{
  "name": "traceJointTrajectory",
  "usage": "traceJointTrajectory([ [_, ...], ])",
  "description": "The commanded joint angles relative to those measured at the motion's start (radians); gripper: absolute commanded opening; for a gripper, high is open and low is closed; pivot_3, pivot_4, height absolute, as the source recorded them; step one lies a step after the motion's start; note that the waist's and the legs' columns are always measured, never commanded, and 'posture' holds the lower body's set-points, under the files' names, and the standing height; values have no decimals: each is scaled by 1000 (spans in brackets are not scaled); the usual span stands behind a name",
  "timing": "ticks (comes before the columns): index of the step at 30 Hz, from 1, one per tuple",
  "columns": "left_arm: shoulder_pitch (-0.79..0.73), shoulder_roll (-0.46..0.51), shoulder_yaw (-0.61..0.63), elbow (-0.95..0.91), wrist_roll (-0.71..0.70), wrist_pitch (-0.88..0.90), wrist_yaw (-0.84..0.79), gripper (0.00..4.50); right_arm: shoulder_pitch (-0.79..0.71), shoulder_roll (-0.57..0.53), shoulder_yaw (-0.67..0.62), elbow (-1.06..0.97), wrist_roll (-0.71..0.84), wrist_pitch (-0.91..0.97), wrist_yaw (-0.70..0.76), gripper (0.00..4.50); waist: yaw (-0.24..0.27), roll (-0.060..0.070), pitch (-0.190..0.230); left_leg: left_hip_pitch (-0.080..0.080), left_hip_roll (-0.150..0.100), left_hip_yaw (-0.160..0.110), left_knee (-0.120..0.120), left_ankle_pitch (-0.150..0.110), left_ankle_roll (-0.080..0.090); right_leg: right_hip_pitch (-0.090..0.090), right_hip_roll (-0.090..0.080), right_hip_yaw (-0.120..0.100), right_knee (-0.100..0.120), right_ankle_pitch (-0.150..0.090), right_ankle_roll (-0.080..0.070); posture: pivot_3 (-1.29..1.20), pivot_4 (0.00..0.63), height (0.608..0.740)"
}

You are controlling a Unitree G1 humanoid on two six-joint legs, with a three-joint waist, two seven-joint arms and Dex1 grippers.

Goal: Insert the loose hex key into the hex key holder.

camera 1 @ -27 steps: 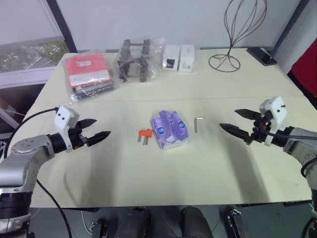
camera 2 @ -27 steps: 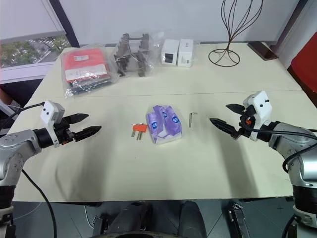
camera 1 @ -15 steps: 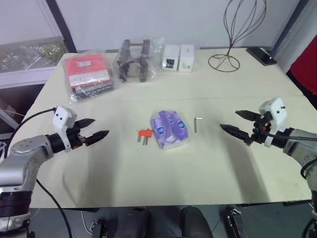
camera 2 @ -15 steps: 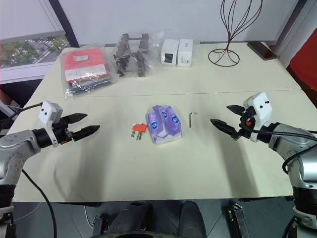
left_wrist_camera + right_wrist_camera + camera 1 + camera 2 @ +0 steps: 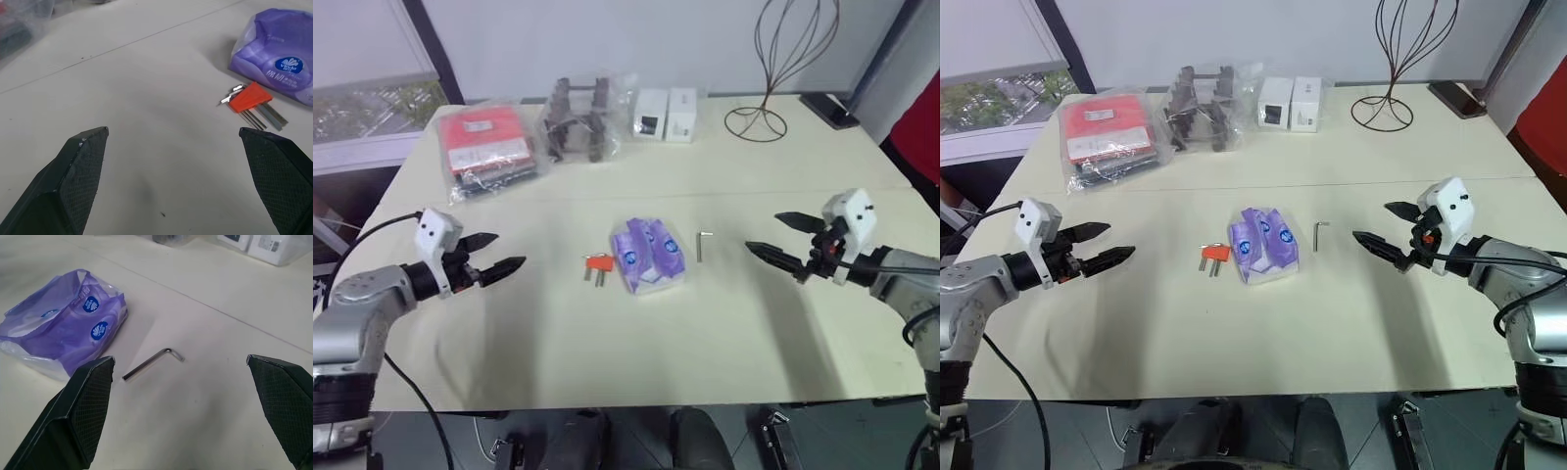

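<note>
The loose hex key (image 5: pixel 703 245) lies flat on the cream table, just right of a purple tissue pack (image 5: pixel 648 256); its bent leg shows clearly (image 5: pixel 155 361). The hex key holder (image 5: pixel 599 263), a small orange-red block with thin grey keys sticking out (image 5: pixel 250 99), lies just left of the pack. My left gripper (image 5: pixel 501 253) hovers open over the table's left side, well left of the holder. My right gripper (image 5: pixel 783 241) hovers open to the right of the loose hex key, with nothing between its fingers.
At the back of the table stand a red packet in clear plastic (image 5: pixel 487 147), a bagged dark rack (image 5: pixel 582 119), two white boxes (image 5: pixel 667 115) and a wire stand (image 5: pixel 773 73). A dark flat device (image 5: pixel 832 110) lies at the back right corner.
Both grippers stay open. The left gripper has drifted slightly left, away from the holder; the right gripper has barely moved.
</note>
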Motion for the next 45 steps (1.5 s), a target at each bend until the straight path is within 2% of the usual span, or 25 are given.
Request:
traceJointTrajectory([
  [1, -43, 48, -29, -17, 10, -33, -79, 4471, -6, -25, 52, -78, 6, -18, 72, 4500, 1, 0, 0, 0, 0, 0, 0, 0, 0, 0, 0, 0, 0, 0, 0, 0, 150, 740],
  [6, -120, 109, -97, -32, -1, -22, -224, 4471, -25, -39, 200, -131, -79, -94, 145, 4500, -1, 0, 0, 0, 0, 0, 0, 0, 0, 0, 0, 0, 0, 0, 0, 0, 150, 740],
  [13, -203, 152, -203, -58, 9, 1, -365, 4471, -99, 19, 424, -63, -307, -343, 185, 4500, -7, 0, 0, 0, 0, 0, 0, 0, 0, 0, 0, -1, 0, 0, 0, 0, 150, 740],
  [17, -214, 122, -231, -77, 13, 5, -356, 4471, -172, 93, 517, 88, -447, -507, 146, 4500, -14, -1, 1, 0, 0, 0, 0, 0, 0, -1, 0, -1, 0, 0, 0, 0, 150, 740],
  [25, -166, 81, -225, -104, 13, 12, -301, 4471, -256, 204, 593, 300, -599, -725, 89, 4500, -29, 0, 1, 0, 0, -1, -1, 0, 0, -1, 1, -1, 1, 0, 0, 0, 150, 740],
  [28, -143, 78, -215, -118, 8, 15, -285, 4500, -264, 218, 597, 324, -604, -763, 98, 3628, -28, -1, 1, 0, 0, -1, -1, 0, 0, -1, 1, -1, 2, 0, 0, 0, 150, 740],
  [30, -130, 77, -210, -127, 5, 17, -275, 4500, -265, 223, 594, 331, -604, -776, 105, 2702, -28, -1, 1, 0, 0, -1, -1, 0, 0, -1, 1, -1, 2, 0, 0, 0, 150, 740],
  [33, -115, 75, -205, -135, 2, 18, -261, 4500, -267, 224, 586, 333, -599, -783, 118, 992, -26, 0, 1, 0, 0, -1, -1, 0, 0, -1, 1, -1, 2, 0, 0, 0, 150, 740],
  [35, -110, 73, -206, -133, 4, 13, -257, 4500, -267, 223, 584, 334, -598, -785, 123, 56, -26, 0, 1, 0, 0, -1, -1, 0, 0, -1, 1, -1, 2, 0, 0, 0, 150, 740],
  [40, -112, 67, -211, -128, 6, 10, -250, 4500, -268, 224, 566, 318, -594, -774, 112, 56, -26, 0, 1, 0, 0, -1, -1, 0, 0, -1, 1, -1, 2, 0, 0, 0, 150, 740],
  [45, -136, 48, -206, -111, 2, 8, -238, 4500, -312, 210, 446, 304, -567, -740, 12, 56, -25, 0, 1, 0, 0, -1, -1, 0, -1, -1, 1, -1, 2, 0, 0, 0, 150, 740],
])
